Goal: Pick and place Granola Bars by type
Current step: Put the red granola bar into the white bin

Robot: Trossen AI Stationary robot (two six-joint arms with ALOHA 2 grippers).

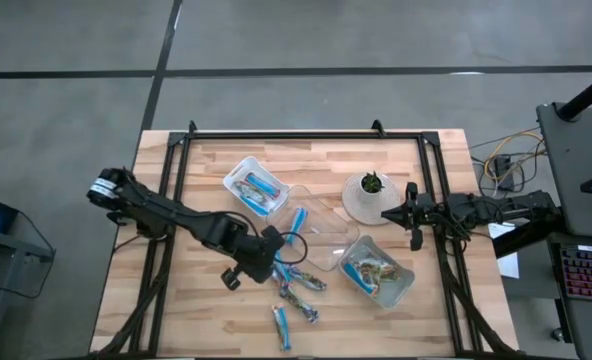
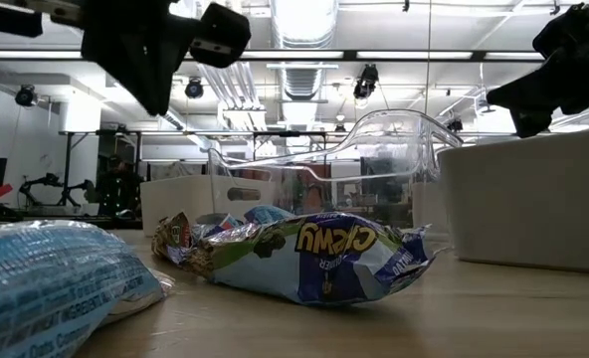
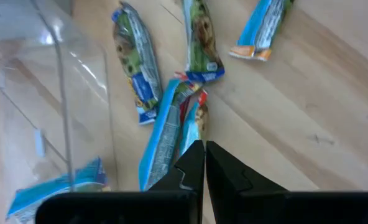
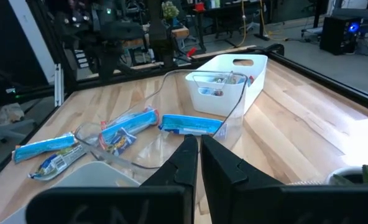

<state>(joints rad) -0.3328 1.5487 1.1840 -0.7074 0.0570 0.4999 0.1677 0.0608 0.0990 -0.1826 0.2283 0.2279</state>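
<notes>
Several loose granola bars in blue and greenish wrappers lie on the wooden table near its front middle (image 1: 298, 288). In the left wrist view they show as blue bars (image 3: 161, 134) and two greenish bars (image 3: 135, 62) (image 3: 200, 37). My left gripper (image 1: 273, 262) (image 3: 204, 155) hangs shut above them, beside the clear tray (image 1: 321, 235), with nothing between its fingers. A white tray (image 1: 256, 187) holds blue and greenish bars, and so does another white tray (image 1: 378, 271). My right gripper (image 1: 413, 216) (image 4: 199, 146) waits shut at the right edge.
A small potted plant (image 1: 369, 195) stands at the back right, near my right gripper. One blue bar (image 3: 58, 186) lies inside the clear tray, behind its wall (image 3: 66, 93). Black frame rails (image 1: 306, 135) run along the table's far and side edges.
</notes>
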